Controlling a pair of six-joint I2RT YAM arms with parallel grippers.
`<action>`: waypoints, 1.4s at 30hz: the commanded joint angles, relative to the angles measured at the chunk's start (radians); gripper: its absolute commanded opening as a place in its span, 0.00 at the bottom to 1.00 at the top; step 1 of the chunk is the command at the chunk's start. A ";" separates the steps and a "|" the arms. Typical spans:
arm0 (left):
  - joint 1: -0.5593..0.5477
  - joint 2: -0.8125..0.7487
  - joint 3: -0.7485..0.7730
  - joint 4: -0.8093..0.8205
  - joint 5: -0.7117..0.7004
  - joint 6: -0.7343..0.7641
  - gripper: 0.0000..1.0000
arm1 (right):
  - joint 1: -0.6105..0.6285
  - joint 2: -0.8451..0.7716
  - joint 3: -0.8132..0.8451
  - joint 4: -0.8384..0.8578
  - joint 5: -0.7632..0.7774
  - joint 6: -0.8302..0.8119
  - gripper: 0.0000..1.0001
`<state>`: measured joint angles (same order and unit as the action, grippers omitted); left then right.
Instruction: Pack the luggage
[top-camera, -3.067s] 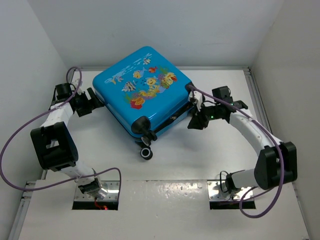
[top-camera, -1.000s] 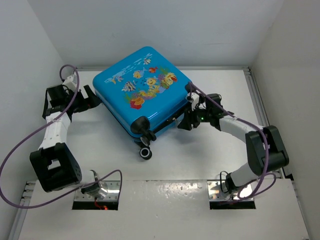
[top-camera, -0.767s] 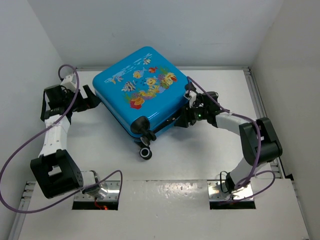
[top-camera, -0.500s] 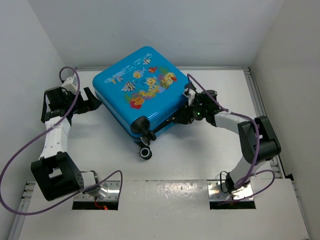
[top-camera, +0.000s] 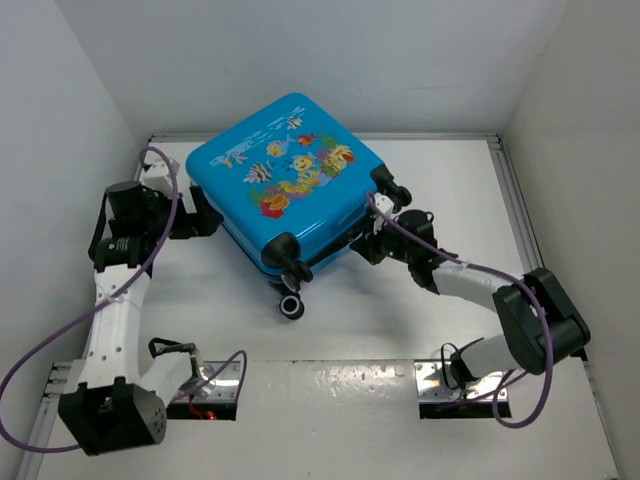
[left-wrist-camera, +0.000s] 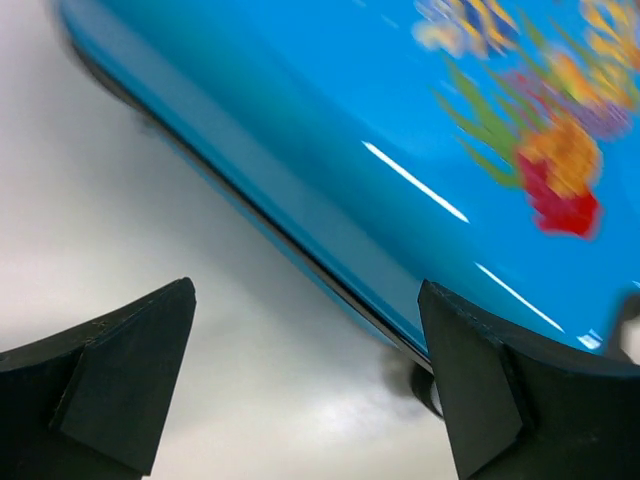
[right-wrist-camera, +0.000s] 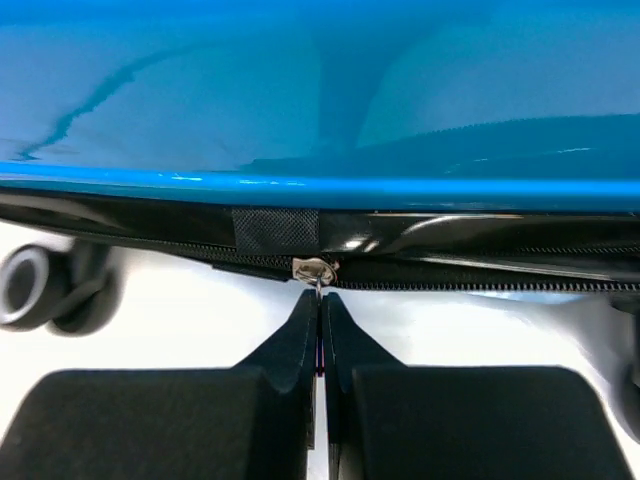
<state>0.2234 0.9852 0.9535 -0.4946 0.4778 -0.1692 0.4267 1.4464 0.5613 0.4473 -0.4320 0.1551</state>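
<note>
The luggage (top-camera: 285, 185) lies flat with its lid up, bright blue with cartoon fish, wheels (top-camera: 291, 306) toward me. Along its near side runs a black zipper band (right-wrist-camera: 450, 272) with a silver slider (right-wrist-camera: 314, 268). My right gripper (right-wrist-camera: 320, 298) is shut on the thin zipper pull hanging from that slider, at the case's right near edge (top-camera: 365, 248). My left gripper (top-camera: 205, 222) stands open beside the case's left side, nothing between its fingers (left-wrist-camera: 305, 300). The blue shell (left-wrist-camera: 400, 120) fills the left wrist view above the fingers.
White walls close in on the left, back and right of the table (top-camera: 450, 180). A black wheel (right-wrist-camera: 25, 287) sits left of my right fingers. Purple cables (top-camera: 40, 330) loop off both arms. Metal base plates (top-camera: 330, 385) line the near edge.
My right gripper has closed onto the zipper pull and its arm has swung lower. My left arm has risen beside the case, still open.
</note>
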 joint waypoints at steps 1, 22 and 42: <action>-0.111 -0.029 0.041 -0.189 -0.021 -0.044 0.99 | 0.037 -0.052 -0.080 0.134 0.249 -0.046 0.00; -0.120 0.268 -0.105 -0.029 -0.301 -0.526 0.83 | 0.139 0.123 -0.086 0.363 0.314 -0.020 0.00; -0.235 0.342 0.264 0.029 -0.420 -0.484 1.00 | 0.112 0.327 0.178 0.441 0.398 0.043 0.00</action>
<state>0.0399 1.5192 1.1599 -0.4389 0.0589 -0.6834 0.5282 1.7641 0.6849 0.8314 -0.0582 0.1825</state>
